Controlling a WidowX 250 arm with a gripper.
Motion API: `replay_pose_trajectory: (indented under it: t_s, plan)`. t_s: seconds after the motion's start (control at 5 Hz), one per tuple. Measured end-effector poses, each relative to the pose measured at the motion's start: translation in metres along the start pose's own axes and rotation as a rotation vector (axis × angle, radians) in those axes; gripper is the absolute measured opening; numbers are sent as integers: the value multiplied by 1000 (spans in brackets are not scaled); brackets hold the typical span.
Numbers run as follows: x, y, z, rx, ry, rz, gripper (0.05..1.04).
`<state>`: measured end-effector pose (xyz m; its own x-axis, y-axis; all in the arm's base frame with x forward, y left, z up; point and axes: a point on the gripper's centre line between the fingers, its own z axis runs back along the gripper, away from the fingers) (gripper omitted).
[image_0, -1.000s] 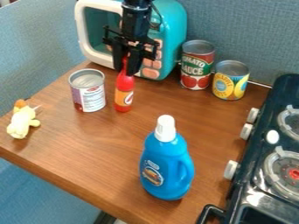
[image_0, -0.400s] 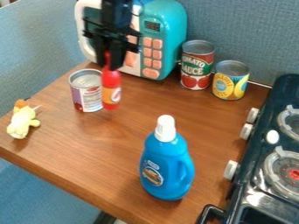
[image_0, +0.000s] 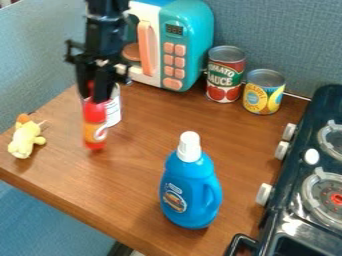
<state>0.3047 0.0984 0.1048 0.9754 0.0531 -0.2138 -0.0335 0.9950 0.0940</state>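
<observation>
At ten o'clock on the bench, the red bottle is gripped by its slim top in the pincer, presumably so that it hangs upright, its wider body left free in front of a partly hidden can.
</observation>
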Motion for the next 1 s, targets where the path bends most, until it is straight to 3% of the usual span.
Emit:
replay_pose_trajectory:
  t_s: [0.2, 0.8, 1.0]
  plan:
    - [-19, 14, -14, 19, 36, -25, 345]
    - [-38, 16, -21, 7, 45, -26, 345]
    - [-37, 14, -20, -6, 42, -11, 392]
